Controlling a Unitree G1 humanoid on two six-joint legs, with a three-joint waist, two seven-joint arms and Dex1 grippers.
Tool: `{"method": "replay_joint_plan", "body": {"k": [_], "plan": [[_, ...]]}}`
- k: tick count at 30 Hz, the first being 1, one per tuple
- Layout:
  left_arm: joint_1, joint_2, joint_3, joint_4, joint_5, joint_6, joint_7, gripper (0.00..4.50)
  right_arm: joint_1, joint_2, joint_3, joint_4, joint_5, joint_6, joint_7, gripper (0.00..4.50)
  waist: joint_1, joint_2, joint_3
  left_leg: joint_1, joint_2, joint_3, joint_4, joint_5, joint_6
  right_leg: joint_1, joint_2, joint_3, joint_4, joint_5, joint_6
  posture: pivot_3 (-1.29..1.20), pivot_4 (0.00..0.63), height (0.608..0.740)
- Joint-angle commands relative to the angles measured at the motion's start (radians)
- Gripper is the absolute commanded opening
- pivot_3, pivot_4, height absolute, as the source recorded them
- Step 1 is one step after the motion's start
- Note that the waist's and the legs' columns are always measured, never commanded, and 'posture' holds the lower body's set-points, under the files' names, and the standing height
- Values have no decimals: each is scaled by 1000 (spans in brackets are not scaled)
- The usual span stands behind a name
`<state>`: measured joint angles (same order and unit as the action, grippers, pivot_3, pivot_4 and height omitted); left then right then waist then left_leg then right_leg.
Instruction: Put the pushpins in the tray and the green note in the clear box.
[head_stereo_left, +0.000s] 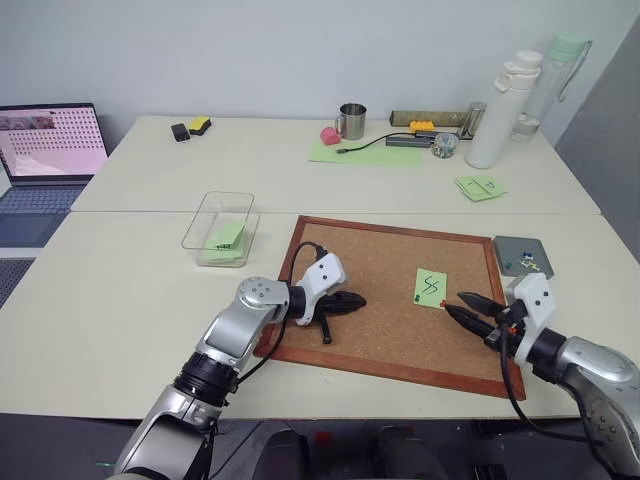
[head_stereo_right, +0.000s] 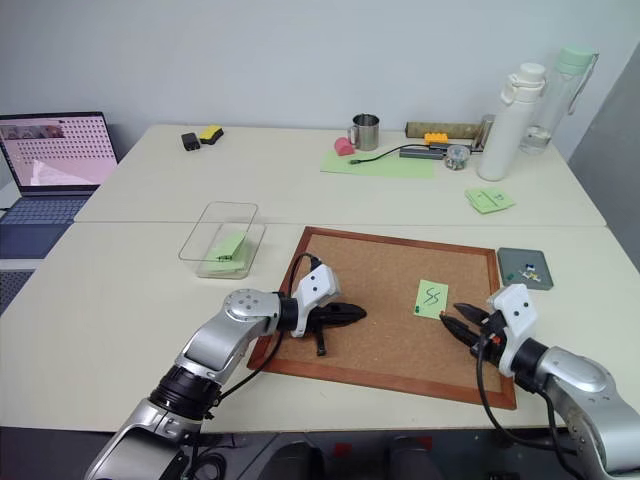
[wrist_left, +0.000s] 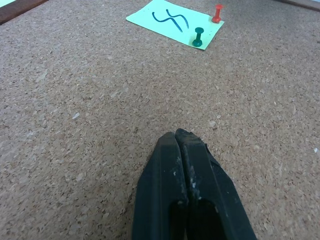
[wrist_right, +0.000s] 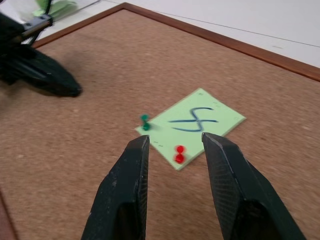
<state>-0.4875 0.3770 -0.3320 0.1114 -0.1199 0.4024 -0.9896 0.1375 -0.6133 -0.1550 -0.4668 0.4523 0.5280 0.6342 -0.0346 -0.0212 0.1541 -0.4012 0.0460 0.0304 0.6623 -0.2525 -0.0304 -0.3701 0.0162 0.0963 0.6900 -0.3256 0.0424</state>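
The green note (head_stereo_left: 430, 287) with a black squiggle lies on the corkboard (head_stereo_left: 380, 330), held by a red pushpin (wrist_right: 179, 154) and a green pushpin (wrist_right: 145, 122) at its near edge. My right gripper (wrist_right: 175, 142) is open just short of the note, and the red pin sits ahead of the gap between its fingers. On the board's left part, well away from the note, my left gripper (head_stereo_left: 352, 301) is shut and empty. The dark grey tray (head_stereo_left: 508, 247) lies right of the board with tiny pins in it. The clear box (head_stereo_left: 222, 210) stands left of the board.
Light-green paper (head_stereo_left: 226, 240) lies inside the clear box. On the far table stand a metal mug (head_stereo_left: 352, 121), a white bottle (head_stereo_left: 503, 110), a large pale green sheet (head_stereo_left: 365, 152) and a pair of green notes (head_stereo_left: 480, 187). A laptop (head_stereo_left: 50, 150) is at far left.
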Motion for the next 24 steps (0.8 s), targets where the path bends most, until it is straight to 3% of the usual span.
{"method": "replay_joint_plan", "body": {"k": [1,12,15,21,24], "plan": [[1,12,-22,39,23,7,-7,0,-29,31,28,29,-44,-43,-33,1736,1,0,0,0,0,0,0,0,0,0,0,0,0,0,0,0,150,740],[7,26,-16,25,21,12,-9,0,-84,93,42,118,-68,-64,-52,1736,2,0,0,0,0,0,-1,0,0,0,0,0,-1,0,0,0,150,740],[8,26,-15,23,21,14,-6,0,-87,98,33,130,-60,-62,-46,1367,2,0,0,0,0,0,-1,0,0,0,0,1,-1,0,0,0,150,740],[7,24,-13,23,21,13,0,0,-95,93,30,155,-63,-66,-29,57,2,0,0,0,0,0,-1,0,0,0,0,0,-1,0,0,0,150,740],[9,26,-12,22,20,12,0,0,-99,98,22,165,-60,-68,-28,57,2,0,0,0,0,0,-1,0,0,0,0,0,-1,0,0,0,150,740]]}}
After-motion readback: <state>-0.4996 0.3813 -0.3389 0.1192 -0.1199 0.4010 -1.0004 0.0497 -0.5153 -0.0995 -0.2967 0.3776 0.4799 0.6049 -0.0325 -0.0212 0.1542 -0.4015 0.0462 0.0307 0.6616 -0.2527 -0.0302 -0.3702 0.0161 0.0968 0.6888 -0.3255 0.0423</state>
